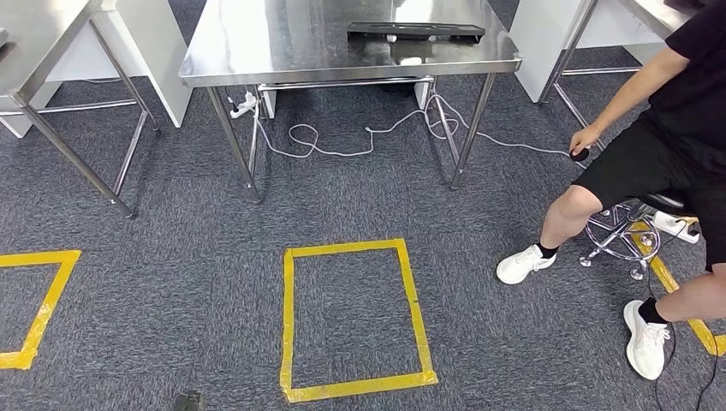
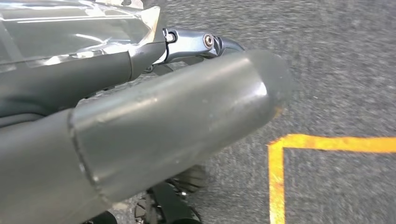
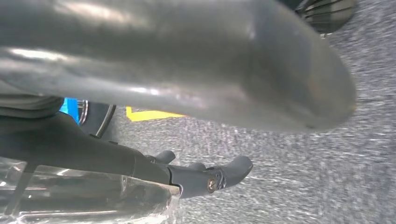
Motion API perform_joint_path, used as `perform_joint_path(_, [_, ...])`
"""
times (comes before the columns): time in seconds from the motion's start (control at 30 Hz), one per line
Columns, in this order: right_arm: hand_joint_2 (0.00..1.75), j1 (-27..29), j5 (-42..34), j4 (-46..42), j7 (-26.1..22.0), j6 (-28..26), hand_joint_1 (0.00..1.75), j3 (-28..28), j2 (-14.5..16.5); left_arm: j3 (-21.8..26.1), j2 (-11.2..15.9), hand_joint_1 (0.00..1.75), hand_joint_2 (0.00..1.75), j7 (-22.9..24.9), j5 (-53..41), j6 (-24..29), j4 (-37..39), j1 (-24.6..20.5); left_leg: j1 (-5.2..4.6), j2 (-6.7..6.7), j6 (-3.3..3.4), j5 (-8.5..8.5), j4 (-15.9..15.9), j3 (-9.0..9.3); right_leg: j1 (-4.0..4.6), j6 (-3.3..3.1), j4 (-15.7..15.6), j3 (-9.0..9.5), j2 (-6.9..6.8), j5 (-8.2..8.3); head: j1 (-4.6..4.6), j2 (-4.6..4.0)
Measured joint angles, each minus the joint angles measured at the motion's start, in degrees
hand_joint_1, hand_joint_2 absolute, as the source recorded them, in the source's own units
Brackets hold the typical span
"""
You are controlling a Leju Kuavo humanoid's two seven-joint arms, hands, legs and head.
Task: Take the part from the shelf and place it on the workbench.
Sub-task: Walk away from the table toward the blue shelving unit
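On grey carpet (image 1: pixel 214 282): steel workbench (image 1: pixel 282 51), yellow tape square (image 1: pixel 353 318).

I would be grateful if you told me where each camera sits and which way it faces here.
Head view: high on the robot, looking down at the steel table, yellow tape square and a seated person.
Left wrist view: behind the left hand, facing carpet.
Right wrist view: behind the right hand, facing carpet.
All show yellow tape on grey carpet.

Robotics lab or workshop, steel workbenches (image 1: pixel 342 64), yellow tape squares (image 1: pixel 353 319) on grey carpet (image 1: pixel 171 223), trailing cables (image 1: pixel 342 141)
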Motion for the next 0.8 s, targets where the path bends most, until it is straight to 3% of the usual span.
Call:
perform_joint_path(0.07, [0.00,0.0,0.1,0.0,0.0,0.0,0.00,0.0,0.0,0.0,0.0,0.00,0.00,-0.1,0.0,0.1,0.0,0.0,0.00,-0.02,0.32,2.63,-5.5,5.11,0.05,0.37,0.8,-1.42,0.04,0.72,-0.03,0.00])
perform_joint_path(0.13, [0.00,-0.1,0.3,0.0,0.0,0.0,0.00,0.1,0.0,0.0,0.0,0.00,0.00,-0.2,0.1,0.1,0.0,-0.1,-0.13,-0.12,0.89,3.09,-13.2,10.53,0.26,0.87,1.6,-2.54,0.03,1.18,0.00,0.00])
perform_joint_path(0.2, [0.00,-0.2,0.4,0.0,0.0,0.0,0.00,0.1,0.1,0.0,0.1,0.00,0.00,-0.4,0.1,0.2,0.0,-0.2,-0.46,-0.22,1.46,2.55,-16.2,11.94,0.41,1.67,1.8,-3.15,-0.02,1.81,0.02,0.00])
perform_joint_path(0.27, [0.00,-0.2,0.5,0.0,0.0,0.0,0.00,0.2,0.0,0.0,0.0,0.00,0.00,-0.5,0.1,0.3,0.0,-0.1,-0.58,-0.06,2.29,3.50,-16.8,11.08,0.50,2.51,1.9,-3.72,-0.04,2.44,0.00,0.00])
perform_joint_path(0.3, [0.00,-0.2,0.6,0.1,0.0,0.0,0.00,0.2,0.0,0.0,0.0,0.00,0.00,-0.6,0.2,0.3,0.0,-0.2,-0.52,0.05,2.79,4.18,-17.2,10.59,0.53,2.63,2.5,-4.29,0.02,1.88,0.05,0.00])
perform_joint_path(0.37, [0.00,-0.2,0.7,0.1,0.0,0.0,0.00,0.2,-0.1,-0.1,0.0,0.00,0.00,-0.7,0.2,0.3,0.0,-0.3,-0.30,0.33,3.48,5.65,-17.9,9.40,0.44,2.21,6.8,-6.30,0.19,-1.79,0.27,0.00])
perform_joint_path(0.43, [0.00,-0.1,0.8,0.1,0.0,0.0,0.00,0.2,-0.1,-0.2,0.0,0.00,0.00,-0.8,0.2,0.5,0.0,-0.3,-0.32,0.44,3.59,6.80,-18.0,7.89,0.12,2.06,14.0,-8.56,0.30,-6.09,0.50,0.00])
perform_joint_path(0.47, [0.00,0.0,0.9,0.1,0.0,0.0,0.00,0.2,-0.1,-0.3,0.0,0.00,0.00,-0.8,0.2,0.5,0.0,-0.2,-0.31,0.54,3.46,7.36,-18.0,7.11,-0.07,2.50,16.9,-8.99,0.32,-6.92,0.54,0.00])
perform_joint_path(0.5, [0.00,0.0,0.9,0.1,0.0,0.0,0.00,0.2,-0.1,-0.3,0.0,0.00,0.00,-0.9,0.2,0.6,0.0,-0.2,-0.28,0.63,3.28,7.91,-17.9,6.38,-0.28,3.21,18.0,-8.55,0.32,-6.68,0.53,0.00])
perform_joint_path(0.53, [0.00,0.0,0.9,0.1,0.0,0.0,0.00,0.2,-0.1,-0.4,-0.1,0.00,0.00,-0.9,0.3,0.6,0.0,-0.2,-0.19,0.70,3.05,8.43,-17.9,5.73,-0.49,4.02,17.0,-7.05,0.32,-5.63,0.55,0.00])
perform_joint_path(0.57, [0.00,0.0,1.0,0.1,0.0,0.0,0.00,0.2,-0.2,-0.4,-0.1,0.00,0.00,-0.9,0.5,0.7,0.0,-0.2,-0.08,0.72,2.74,8.91,-17.7,5.26,-0.76,4.74,13.9,-4.48,0.31,-4.42,0.55,0.00])
perform_joint_path(0.6, [0.00,-0.1,1.0,0.1,0.0,0.0,0.00,0.2,-0.1,-0.4,-0.1,0.00,0.00,-1.0,0.6,0.8,0.0,-0.2,-0.04,0.73,2.38,9.30,-17.5,4.82,-1.01,5.15,9.5,-1.23,0.32,-3.79,0.60,0.00])
perform_joint_path(0.63, [0.00,-0.2,1.0,0.1,0.0,0.0,0.00,0.2,-0.2,-0.5,0.0,0.00,0.00,-1.1,0.8,1.0,0.0,-0.2,-0.05,0.71,1.97,9.66,-17.2,4.40,-0.96,5.14,5.3,1.77,0.47,-3.76,0.69,0.00])
perform_joint_path(0.7, [0.00,-0.3,1.2,0.1,0.0,0.0,0.00,0.3,-0.1,-0.6,0.0,0.00,0.00,-1.3,0.9,1.2,-0.1,-0.2,-0.24,0.69,1.18,10.29,-16.7,3.83,-0.61,4.29,0.4,4.44,0.66,-4.58,0.75,0.00])
perform_joint_path(0.8, [0.00,-0.1,1.4,0.1,0.1,0.0,0.00,0.3,0.0,-0.8,0.0,0.00,0.00,-1.5,1.3,1.6,0.0,0.0,0.13,0.63,0.39,10.15,-15.9,3.33,-0.75,2.47,0.4,3.64,0.56,-4.37,0.39,0.00])
